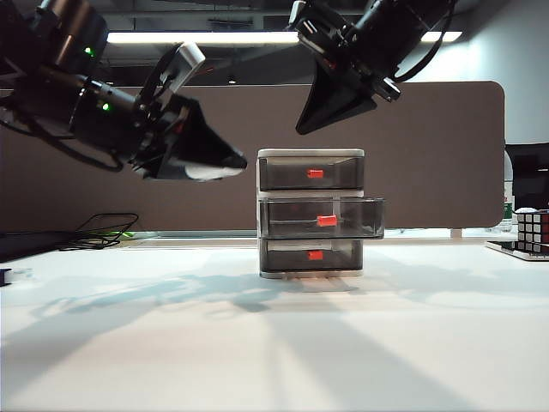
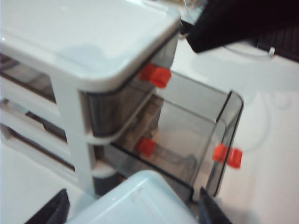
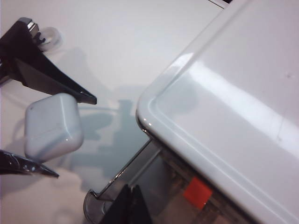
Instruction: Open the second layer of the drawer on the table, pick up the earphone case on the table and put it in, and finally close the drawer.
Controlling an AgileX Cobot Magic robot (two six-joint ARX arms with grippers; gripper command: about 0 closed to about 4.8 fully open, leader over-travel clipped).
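Observation:
The drawer [image 1: 310,156] is a white-framed three-tier unit at mid-table. Its second layer [image 1: 322,218] stands pulled out toward the front, red tab [image 1: 327,221] forward, and in the left wrist view its open tray [image 2: 187,135] looks empty. My left gripper [image 1: 232,163] hangs in the air just left of the unit at top-drawer height, shut on the earphone case [image 2: 140,200], a glossy white case between the dark fingers [image 2: 210,210]. The right wrist view shows that case [image 3: 51,126] too. My right gripper [image 1: 302,127] hangs shut above the middle of the unit's front, fingertips [image 3: 131,198] together, holding nothing.
A multicoloured puzzle cube [image 1: 532,230] sits at the far right of the table [image 1: 274,343]. Black cables [image 1: 103,230] lie at the back left. A dark brown partition panel [image 1: 429,154] runs along the back edge.

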